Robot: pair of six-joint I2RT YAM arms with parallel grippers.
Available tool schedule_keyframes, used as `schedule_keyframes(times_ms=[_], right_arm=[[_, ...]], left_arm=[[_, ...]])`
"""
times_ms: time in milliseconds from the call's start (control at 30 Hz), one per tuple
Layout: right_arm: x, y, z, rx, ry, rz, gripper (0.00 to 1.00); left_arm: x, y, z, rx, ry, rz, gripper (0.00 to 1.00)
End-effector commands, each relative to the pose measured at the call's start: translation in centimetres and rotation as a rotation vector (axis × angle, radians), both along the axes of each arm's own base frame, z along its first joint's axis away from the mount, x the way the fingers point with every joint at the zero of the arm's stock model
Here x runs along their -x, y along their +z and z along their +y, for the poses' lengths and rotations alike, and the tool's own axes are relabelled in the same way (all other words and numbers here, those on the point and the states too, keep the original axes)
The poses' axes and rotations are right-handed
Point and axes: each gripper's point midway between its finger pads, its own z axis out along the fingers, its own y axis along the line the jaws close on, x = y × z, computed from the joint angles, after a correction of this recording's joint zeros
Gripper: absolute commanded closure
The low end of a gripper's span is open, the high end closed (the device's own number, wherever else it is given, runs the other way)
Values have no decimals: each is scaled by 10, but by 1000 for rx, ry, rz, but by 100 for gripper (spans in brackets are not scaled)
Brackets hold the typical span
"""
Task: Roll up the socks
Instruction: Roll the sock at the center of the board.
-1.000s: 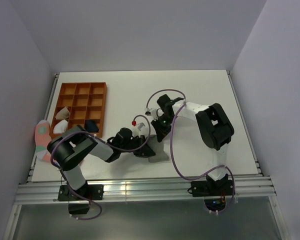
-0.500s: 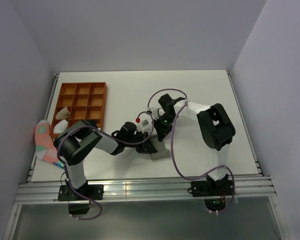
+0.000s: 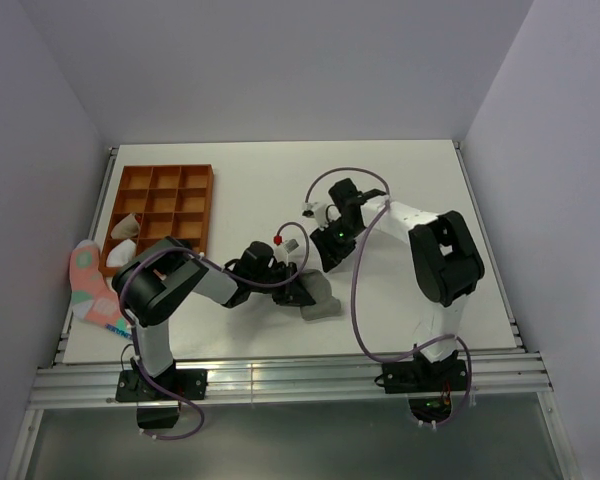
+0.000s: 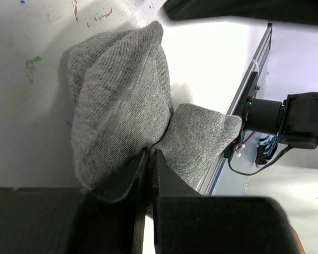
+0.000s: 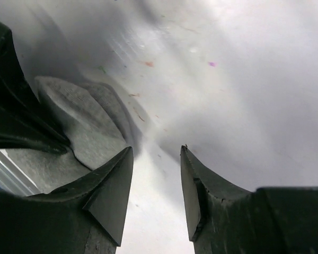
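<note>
Pinching grey sock (image 4: 116, 106) fold: left end effector (image 4: 151, 153).

Wht table (image 3: 410, 190) — grey sock (image 3: 321, 301) ctr, tray (image 3: 165, 170) left.

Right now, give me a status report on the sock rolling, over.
Left jaws shut on grey sock. Right jaws open, empty, beside it. Nothing in the way.

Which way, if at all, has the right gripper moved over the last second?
Yes, it moved. The right gripper has shifted to the right, farther from the orange tray, backing off the grey sock with its jaws now open.
</note>
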Motion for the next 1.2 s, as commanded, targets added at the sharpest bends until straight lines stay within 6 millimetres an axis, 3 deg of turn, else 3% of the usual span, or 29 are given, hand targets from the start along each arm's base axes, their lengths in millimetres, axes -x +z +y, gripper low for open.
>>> schedule_keyframes(times_ms=[0, 200, 300, 467, 533, 700, 1167], right_arm=[[-20, 36, -9, -59, 2, -136, 51], [-13, 75, -25, -154, 98, -326, 49], [8, 82, -29, -184, 209, -395, 49], [45, 72, -35, -149, 386, -506, 48], [60, 57, -33, -121, 450, -545, 46], [87, 54, -15, -122, 590, -674, 41], [118, 42, 11, -126, 719, -721, 39]], left_arm=[[59, -110, 90, -482, 5, 199, 100], [60, -109, 93, -483, -6, 211, 100], [59, -108, 92, -479, -18, 211, 100], [59, -106, 93, -486, -31, 213, 100], [60, -106, 93, -485, -37, 217, 100], [63, -109, 97, -487, -35, 229, 100], [66, -112, 97, -476, -35, 246, 100]])
